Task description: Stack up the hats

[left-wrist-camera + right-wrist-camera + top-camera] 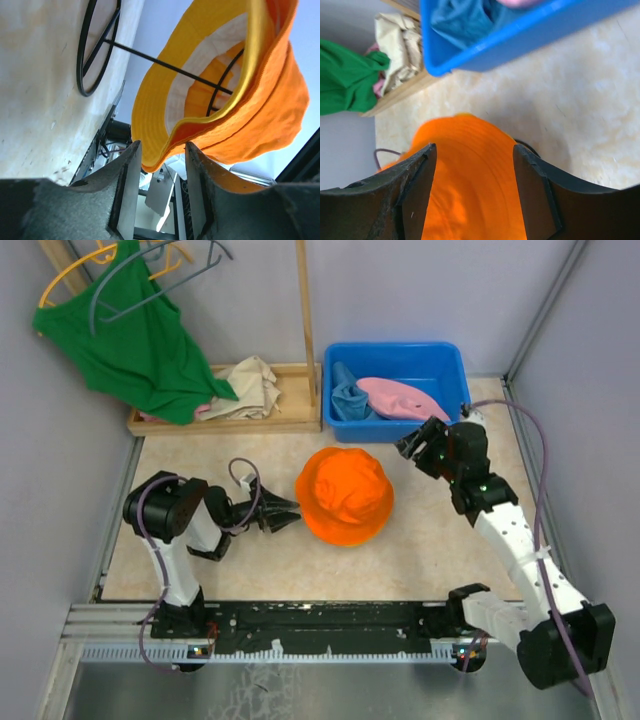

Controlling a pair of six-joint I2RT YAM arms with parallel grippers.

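Beige mottled table carries a blue bin at its far edge. At the centre sits the bright orange hat, a soft, wrinkled dome with a floppy brim. It is pulled over the yellow-orange hat, whose brim and pale lining show underneath in the left wrist view. Both are held up on a black wire stand. The pink hat and the light blue hat lie crumpled side by side in the bin. The left gripper has its fingers spread at the stack's left edge, with the yellow brim hanging in the gap. The right gripper hangs between bin and stack, its jaws wide apart and holding nothing.
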